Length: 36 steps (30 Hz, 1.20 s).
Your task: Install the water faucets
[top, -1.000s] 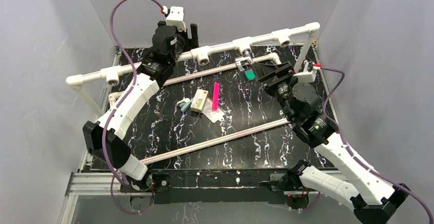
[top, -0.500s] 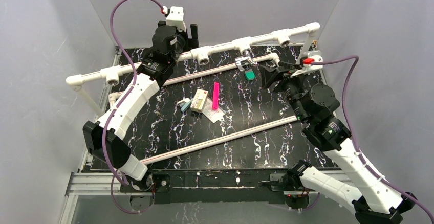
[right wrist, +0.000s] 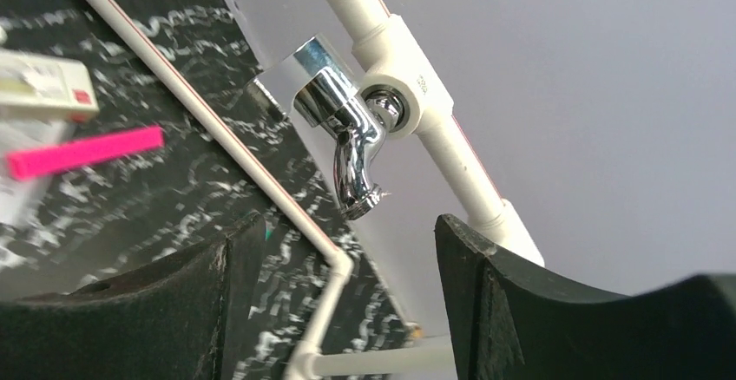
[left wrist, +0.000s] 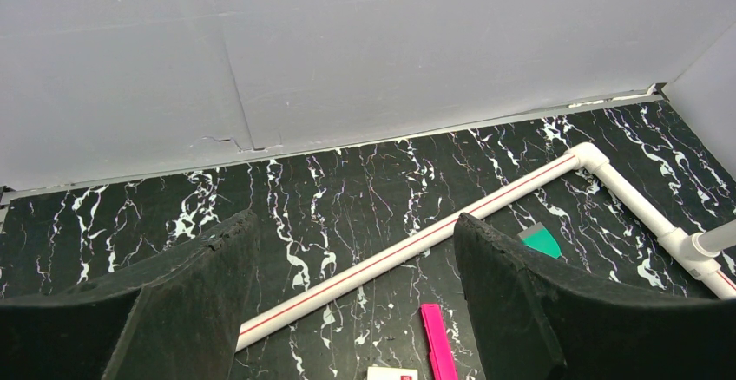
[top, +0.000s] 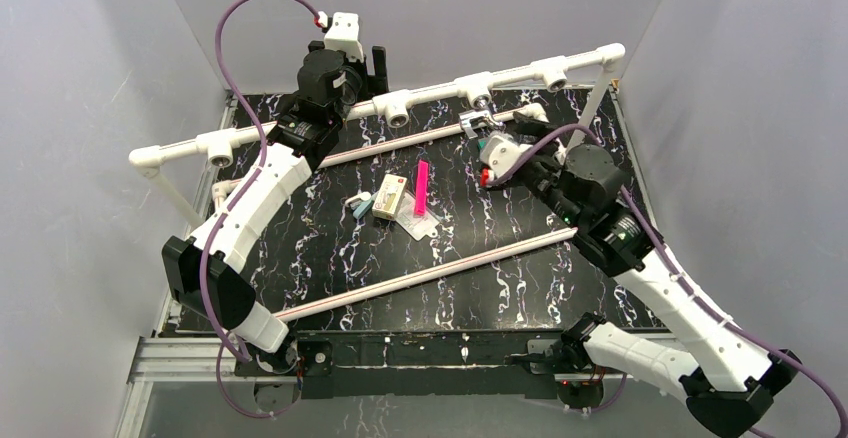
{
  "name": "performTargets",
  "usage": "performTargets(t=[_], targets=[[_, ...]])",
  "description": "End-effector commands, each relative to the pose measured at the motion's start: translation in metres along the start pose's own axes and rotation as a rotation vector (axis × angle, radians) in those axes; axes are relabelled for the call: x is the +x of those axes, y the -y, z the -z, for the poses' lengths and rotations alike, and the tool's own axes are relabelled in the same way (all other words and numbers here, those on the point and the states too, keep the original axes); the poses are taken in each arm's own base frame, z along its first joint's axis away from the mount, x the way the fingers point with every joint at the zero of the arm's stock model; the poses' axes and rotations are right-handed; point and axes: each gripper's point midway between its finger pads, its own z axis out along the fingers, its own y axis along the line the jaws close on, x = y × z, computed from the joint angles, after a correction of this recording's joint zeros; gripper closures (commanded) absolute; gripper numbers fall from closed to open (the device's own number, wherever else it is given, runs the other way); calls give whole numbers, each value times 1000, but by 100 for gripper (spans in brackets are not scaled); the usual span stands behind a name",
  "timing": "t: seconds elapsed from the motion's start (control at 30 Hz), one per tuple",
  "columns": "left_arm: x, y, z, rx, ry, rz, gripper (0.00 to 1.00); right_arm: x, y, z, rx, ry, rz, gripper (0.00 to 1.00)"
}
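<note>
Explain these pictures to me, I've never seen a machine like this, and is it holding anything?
Two robot arms are bolted at the near edge of a black marbled table. One picture looks down from above; the other two come from a camera on each wrist, the dark shapes below being its fingers. A white pipe frame stands there with a shiny faucet at one socket. A pink strip, a small box and a green piece lie loose. The left gripper and right gripper are open, holding nothing; the right faces the faucet.

plain grey walls on 3 sides; black marble-look table w/ white veins, even light.
</note>
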Motion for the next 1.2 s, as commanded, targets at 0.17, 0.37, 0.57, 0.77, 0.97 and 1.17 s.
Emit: performTargets(t=[0.17, 0.37, 0.57, 0.77, 0.97, 1.17], targets=[[87, 2, -4, 2, -257, -66, 20, -10, 29, -19, 114, 33, 472, 22], [88, 2, -4, 1, -258, -68, 20, -13, 35, -33, 170, 29, 609, 23], [88, 1, -4, 0, -257, -68, 20, -18, 38, -48, 210, 37, 675, 25], [86, 1, -3, -2, -253, -69, 20, -20, 35, -61, 208, 34, 713, 31], [87, 0, -3, -2, -254, -71, 20, -16, 32, -68, 204, 20, 721, 45], [87, 1, -4, -2, -257, -71, 20, -16, 28, -69, 204, 17, 697, 75]])
